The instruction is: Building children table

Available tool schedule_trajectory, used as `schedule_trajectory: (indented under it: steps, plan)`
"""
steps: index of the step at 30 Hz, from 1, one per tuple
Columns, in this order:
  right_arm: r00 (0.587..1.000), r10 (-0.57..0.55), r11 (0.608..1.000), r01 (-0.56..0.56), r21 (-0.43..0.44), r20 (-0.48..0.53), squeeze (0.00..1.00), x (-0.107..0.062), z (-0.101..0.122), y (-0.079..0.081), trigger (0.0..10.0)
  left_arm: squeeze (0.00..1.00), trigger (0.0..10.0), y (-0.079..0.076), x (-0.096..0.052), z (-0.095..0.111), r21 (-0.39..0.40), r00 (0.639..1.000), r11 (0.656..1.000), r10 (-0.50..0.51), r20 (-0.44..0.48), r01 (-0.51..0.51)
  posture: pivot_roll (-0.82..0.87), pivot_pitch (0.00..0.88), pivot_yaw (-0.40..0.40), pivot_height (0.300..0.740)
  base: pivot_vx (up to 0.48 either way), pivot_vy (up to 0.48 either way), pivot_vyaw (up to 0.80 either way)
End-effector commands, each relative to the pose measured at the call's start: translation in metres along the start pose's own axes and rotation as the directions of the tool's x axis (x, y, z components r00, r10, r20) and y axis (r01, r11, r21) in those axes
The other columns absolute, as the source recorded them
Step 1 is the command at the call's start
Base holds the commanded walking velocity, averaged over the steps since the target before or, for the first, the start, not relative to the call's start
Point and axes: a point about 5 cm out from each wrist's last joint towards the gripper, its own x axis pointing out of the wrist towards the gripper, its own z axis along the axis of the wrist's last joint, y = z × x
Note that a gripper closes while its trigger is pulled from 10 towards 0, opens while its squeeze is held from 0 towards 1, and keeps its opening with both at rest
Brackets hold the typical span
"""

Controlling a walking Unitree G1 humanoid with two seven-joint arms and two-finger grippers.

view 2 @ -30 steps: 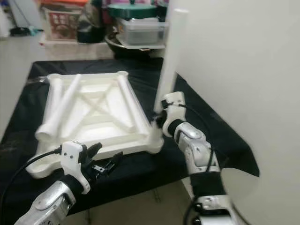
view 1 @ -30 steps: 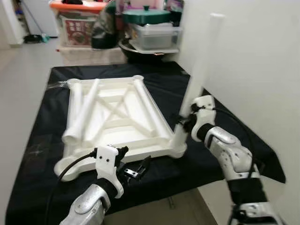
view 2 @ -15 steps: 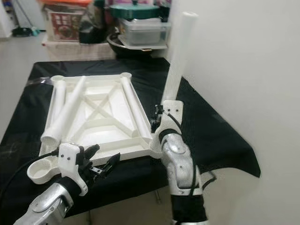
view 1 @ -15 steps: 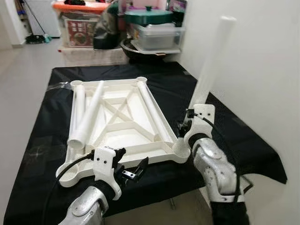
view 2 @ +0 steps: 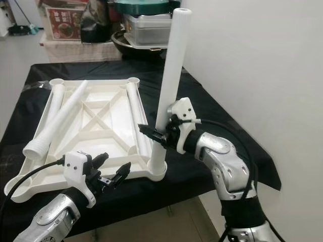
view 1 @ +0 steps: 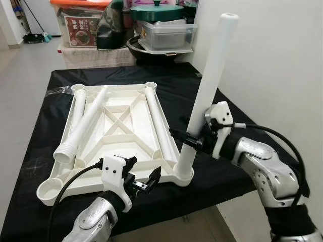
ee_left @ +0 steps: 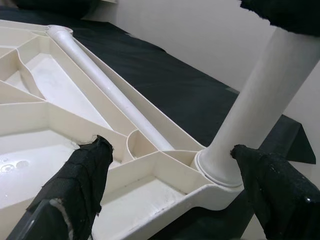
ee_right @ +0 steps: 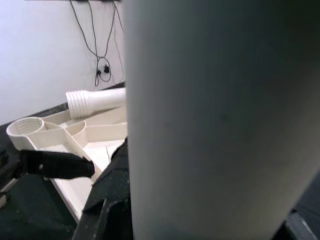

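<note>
Where the black cloth covered the bench, with things set out from the robot's left to its right:

Near-left corner socket: round, hollow, at the tabletop's front left corner.

Loose legs: one leg lying slantwise across the left half of the tabletop, its ribbed end nearest the robot; a second leg beside it along the left edge; a third leg lying along the right edge.

Tabletop: white, upside down on the cloth, ribbed with a cross brace in the middle, a round socket at each corner.

Left gripper: hovering low at the near edge of the tabletop, fingers spread wide apart with nothing between them; in the left wrist view, pointing at the near-right corner.

Upright leg: standing in the near-right corner socket, leaning slightly to the right, top end high above the bench.

Right gripper: at the lower part of the upright leg, fingers closed around it from the right side.

Wall: white, just beyond the bench's right edge.

Background, beyond the far edge of the bench: storage box with an orange lid, a dark bowl, a clear container and a green lid stacked on a low, light-coloured covered stand.
</note>
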Motion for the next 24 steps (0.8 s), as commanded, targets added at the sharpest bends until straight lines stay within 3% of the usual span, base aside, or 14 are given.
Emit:
schedule_trajectory:
  steps: [1,2,4,6,7,8,11,13,15,16,17,20,21,24]
  plan:
    - [0.996,-0.004,0.999,0.008,0.044,-0.093,0.00,0.004,-0.023,-0.001,0.0,0.00,10.0,0.001,-0.001,-0.004,-0.013,1.000,1.000,0.007,-0.015,-0.008,0.18,0.000,-0.118,0.740,0.000,0.000,0.00]
    - [0.996,-0.004,0.999,0.008,0.044,-0.093,0.00,0.004,-0.023,-0.001,0.0,0.00,10.0,0.001,-0.001,-0.004,-0.013,1.000,1.000,0.007,-0.015,-0.008,0.18,0.000,-0.118,0.740,0.000,0.000,0.00]
    - [0.942,-0.281,0.952,0.298,0.074,-0.186,0.00,0.006,-0.040,-0.025,0.0,0.00,10.0,0.000,-0.003,-0.005,-0.011,1.000,1.000,0.008,-0.017,-0.008,0.18,0.000,-0.114,0.740,0.000,0.000,0.00]
    - [0.942,-0.281,0.952,0.298,0.074,-0.186,0.00,0.006,-0.040,-0.025,0.0,0.00,10.0,0.000,-0.003,-0.005,-0.011,1.000,1.000,0.008,-0.017,-0.008,0.18,0.000,-0.114,0.740,0.000,0.000,0.00]
    - [0.849,-0.471,0.863,0.500,0.073,-0.239,0.00,0.003,-0.048,-0.041,0.0,0.00,10.0,-0.001,-0.003,-0.005,-0.013,1.000,1.000,0.008,-0.017,-0.008,0.17,0.000,-0.114,0.740,0.000,0.000,0.00]
    - [0.849,-0.471,0.863,0.500,0.073,-0.239,0.00,0.003,-0.048,-0.041,0.0,0.00,10.0,-0.001,-0.003,-0.005,-0.013,1.000,1.000,0.008,-0.017,-0.008,0.17,0.000,-0.114,0.740,0.000,0.000,0.00]
    - [0.480,-0.829,0.474,0.875,0.097,-0.286,0.00,-0.015,-0.058,-0.044,0.0,0.00,10.0,-0.002,-0.004,-0.005,-0.019,1.000,1.000,-0.001,-0.022,0.000,0.17,0.000,-0.099,0.740,0.000,0.000,0.00]
    - [0.437,-0.855,0.417,0.899,0.131,-0.279,0.00,-0.012,-0.056,-0.030,0.0,0.00,10.0,-0.002,-0.005,-0.006,-0.019,1.000,1.000,-0.001,-0.026,0.000,0.17,0.000,-0.091,0.740,0.000,0.000,0.00]
    - [0.422,-0.864,0.394,0.906,0.155,-0.272,0.00,-0.009,-0.054,-0.020,0.0,0.00,10.0,-0.001,-0.005,-0.006,-0.018,1.000,1.000,0.000,-0.030,0.000,0.17,0.000,-0.089,0.740,0.000,0.000,0.00]
    - [0.493,-0.830,0.465,0.870,0.164,-0.260,0.00,0.004,-0.050,-0.007,9.4,0.00,10.0,-0.001,-0.006,-0.007,-0.016,0.999,1.000,-0.001,-0.033,0.001,0.17,0.000,-0.085,0.740,0.000,0.000,0.00]
    - [0.542,-0.808,0.515,0.840,0.168,-0.231,0.00,0.012,-0.044,0.003,10.0,0.00,10.0,-0.001,-0.007,-0.007,-0.013,0.999,1.000,-0.001,-0.035,0.001,0.17,0.000,-0.085,0.740,0.000,0.000,0.00]
    - [0.575,-0.791,0.551,0.818,0.165,-0.209,0.00,0.017,-0.040,0.008,10.0,0.00,10.0,-0.001,-0.007,-0.007,-0.012,0.999,1.000,-0.001,-0.036,0.001,0.17,0.000,-0.086,0.740,0.000,0.000,0.00]
    - [0.606,-0.779,0.584,0.795,0.166,-0.161,1.00,0.020,-0.033,0.011,10.0,0.00,10.0,0.000,-0.007,-0.007,-0.012,0.999,1.000,0.000,-0.037,0.000,0.16,0.000,-0.086,0.740,0.000,0.000,0.00]
    - [0.653,-0.748,0.638,0.756,0.144,-0.114,1.00,0.021,-0.023,0.005,10.0,0.00,10.0,0.001,-0.005,-0.006,-0.014,0.999,1.000,-0.003,-0.033,0.003,0.16,0.000,-0.087,0.740,0.000,0.000,0.00]
